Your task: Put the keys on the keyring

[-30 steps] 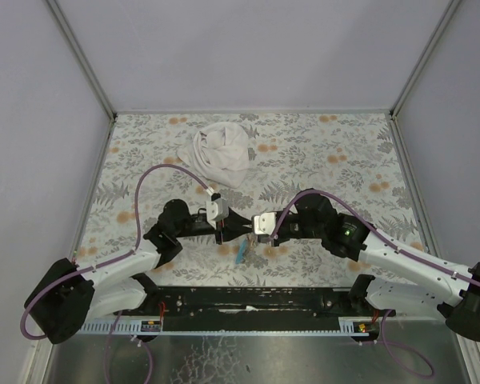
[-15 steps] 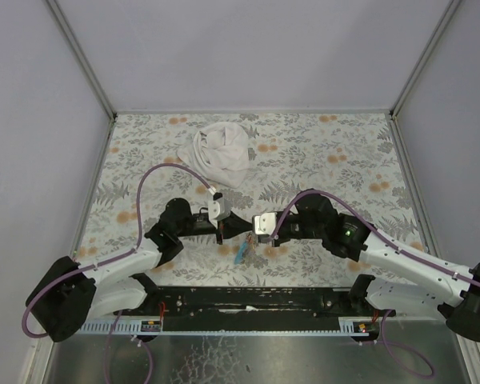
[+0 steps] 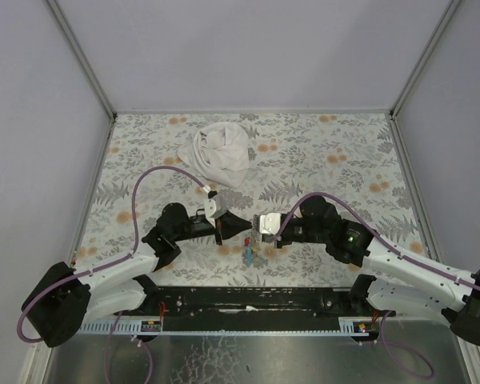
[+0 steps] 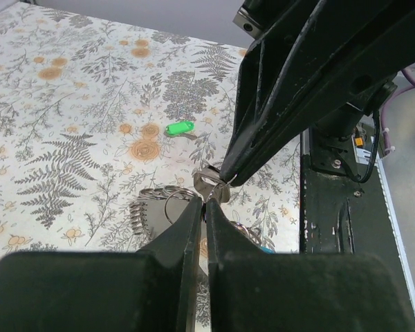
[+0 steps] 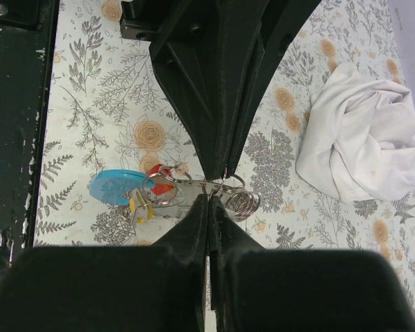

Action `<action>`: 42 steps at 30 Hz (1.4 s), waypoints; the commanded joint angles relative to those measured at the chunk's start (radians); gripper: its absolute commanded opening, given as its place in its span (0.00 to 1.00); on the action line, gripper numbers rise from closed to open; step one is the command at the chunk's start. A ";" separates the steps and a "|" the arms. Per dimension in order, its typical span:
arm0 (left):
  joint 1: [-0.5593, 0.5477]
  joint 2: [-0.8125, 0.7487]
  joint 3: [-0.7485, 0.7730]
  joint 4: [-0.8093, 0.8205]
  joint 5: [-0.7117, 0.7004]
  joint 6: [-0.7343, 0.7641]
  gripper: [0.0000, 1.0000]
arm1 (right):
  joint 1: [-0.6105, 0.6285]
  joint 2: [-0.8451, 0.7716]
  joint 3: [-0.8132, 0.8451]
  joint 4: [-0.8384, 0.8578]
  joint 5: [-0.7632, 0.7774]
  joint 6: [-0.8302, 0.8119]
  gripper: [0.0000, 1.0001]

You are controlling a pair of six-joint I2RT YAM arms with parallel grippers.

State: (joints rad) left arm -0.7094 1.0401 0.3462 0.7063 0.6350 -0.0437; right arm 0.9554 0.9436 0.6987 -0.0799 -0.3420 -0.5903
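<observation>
The left tool (image 4: 206, 205) is closed, and its tips pinch the thin wire of the keyring (image 5: 229, 190). The right tool (image 5: 207, 198) is closed too and holds the same bunch of rings from the other side, so the two pairs of fingers meet tip to tip near the middle of the near edge of the desk (image 3: 344, 160).

On the rings hang a red key (image 5: 163, 187) and a yellow key (image 5: 140, 207), and just beside them is the round light-blue piece (image 5: 116, 187). A green key (image 4: 180, 128) lies alone, flat on the desk, apart from the bunch and a little beyond the tips in the left wrist view. Nothing lies between it and the tools.

A crumpled white cloth (image 3: 222, 154) lies toward the far edge, left of the middle, well apart from the tools. A purple cable (image 3: 156, 178) arches over the left arm.

The desk has a cover with grey ferns and orange flowers. A black rail (image 3: 256, 298) runs along its near edge. Plain pale walls (image 3: 248, 48) close the left, far and right sides.
</observation>
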 commanded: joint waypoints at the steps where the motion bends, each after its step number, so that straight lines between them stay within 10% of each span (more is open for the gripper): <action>1: 0.016 -0.009 -0.023 0.105 -0.120 -0.033 0.00 | 0.007 0.013 -0.006 0.008 -0.053 0.051 0.00; 9: 0.016 -0.022 -0.040 0.100 -0.096 -0.004 0.00 | 0.007 0.058 0.048 -0.055 -0.059 0.067 0.00; 15: 0.016 -0.047 -0.041 0.063 -0.062 0.044 0.00 | 0.006 0.004 0.069 -0.106 -0.027 0.110 0.29; 28: 0.016 -0.058 -0.026 0.027 -0.009 0.070 0.00 | 0.005 0.025 0.150 -0.108 0.201 0.307 0.36; 42: 0.016 -0.057 -0.019 0.008 0.019 0.074 0.00 | -0.040 0.148 0.161 0.003 -0.034 0.269 0.32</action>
State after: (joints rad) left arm -0.6983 0.9916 0.3080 0.7013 0.6300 0.0090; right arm 0.9310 1.0794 0.8154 -0.1551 -0.2943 -0.3031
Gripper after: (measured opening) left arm 0.008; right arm 0.326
